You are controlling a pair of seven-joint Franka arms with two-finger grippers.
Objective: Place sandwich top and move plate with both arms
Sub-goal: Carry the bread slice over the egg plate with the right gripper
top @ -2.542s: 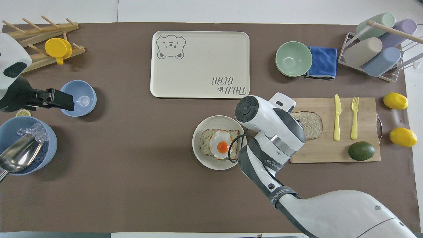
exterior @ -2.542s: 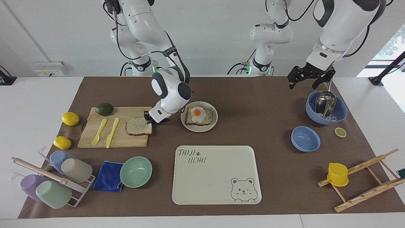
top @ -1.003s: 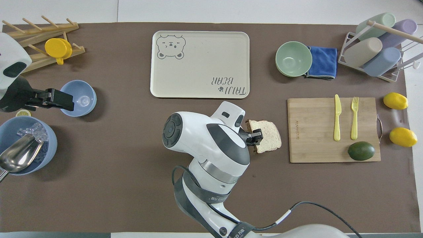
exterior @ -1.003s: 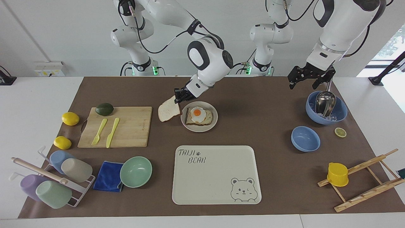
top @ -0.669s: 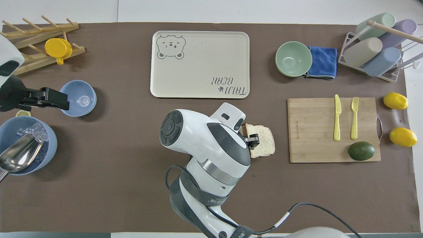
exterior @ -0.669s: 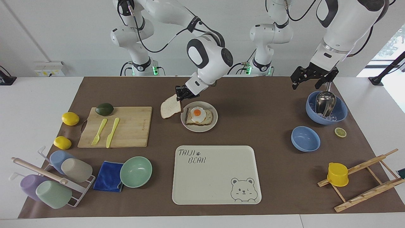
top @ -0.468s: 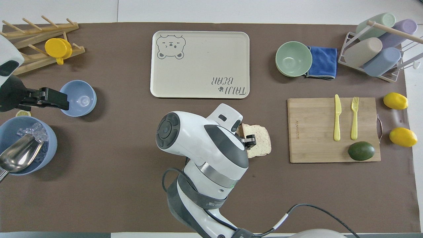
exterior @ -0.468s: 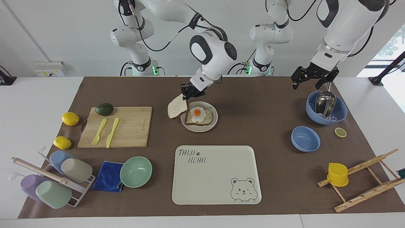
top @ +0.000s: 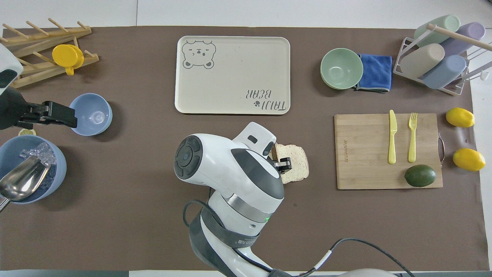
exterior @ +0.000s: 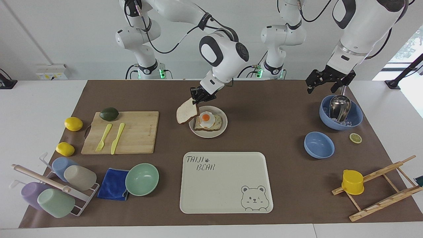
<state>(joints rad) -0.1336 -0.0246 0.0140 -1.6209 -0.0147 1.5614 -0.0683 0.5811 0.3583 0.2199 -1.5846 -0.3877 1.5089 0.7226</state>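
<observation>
Overhead view: we lose the plate (exterior: 208, 121) and its egg-topped slice (exterior: 207, 121) entirely under the right arm's white wrist; only the facing view shows them. Right gripper (exterior: 197, 97) fingers are pinched shut on a corner of the sandwich top (exterior: 186, 111), which hangs tilted in the air over the plate's rim on the cutting-board side, not touching the egg slice. Left gripper (exterior: 325, 84) waits high up by the small empty blue bowl, fingers spread; its arm is cut off at the frame edge overhead. Nearby we note the cutting board (exterior: 138, 132), now bare of bread, and the bear tray (exterior: 225, 181) farther from the robots than the plate. Against a second ago, we see the slice carried closer over the plate.
</observation>
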